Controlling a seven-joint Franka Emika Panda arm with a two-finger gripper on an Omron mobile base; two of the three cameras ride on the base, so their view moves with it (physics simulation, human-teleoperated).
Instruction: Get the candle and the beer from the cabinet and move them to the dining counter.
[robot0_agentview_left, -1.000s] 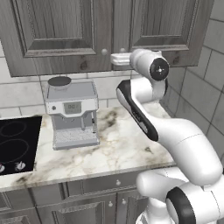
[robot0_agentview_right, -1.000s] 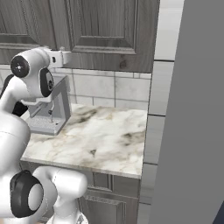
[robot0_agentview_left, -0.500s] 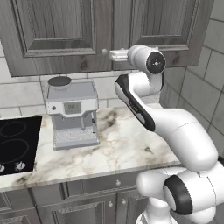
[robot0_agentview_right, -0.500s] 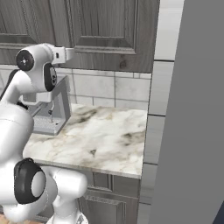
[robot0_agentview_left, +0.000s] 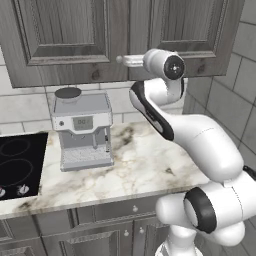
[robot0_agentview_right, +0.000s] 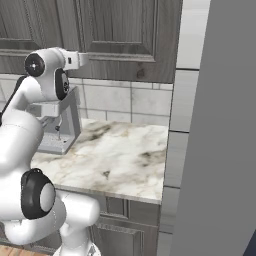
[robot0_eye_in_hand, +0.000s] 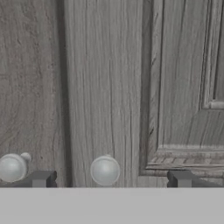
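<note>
The cabinet (robot0_agentview_left: 70, 40) stood directly ahead of the gripper (robot0_eye_in_hand: 109, 178), both raised-panel doors shut, so the candle and the beer could not be seen. In the hand view the two dark fingertips (robot0_eye_in_hand: 41, 178) were spread wide apart with nothing between them, and a round knob (robot0_eye_in_hand: 105, 170) sat between them, a little ahead, on the door to the right of the seam. A second knob (robot0_eye_in_hand: 12, 167) lay just outside the left fingertip, on the neighbouring door. Whether the fingertips touched the wood was hard to judge from so close; they looked just short of it.

From the base cameras the arm rose from the base, folded back at the elbow, and the wrist was held level at the height of the cabinet's lower rail, the hand pointing straight at the doors. Below the gripper were the marble worktop (robot0_agentview_left: 135, 170) and, down to its left, the coffee machine (robot0_agentview_left: 82, 130).
</note>
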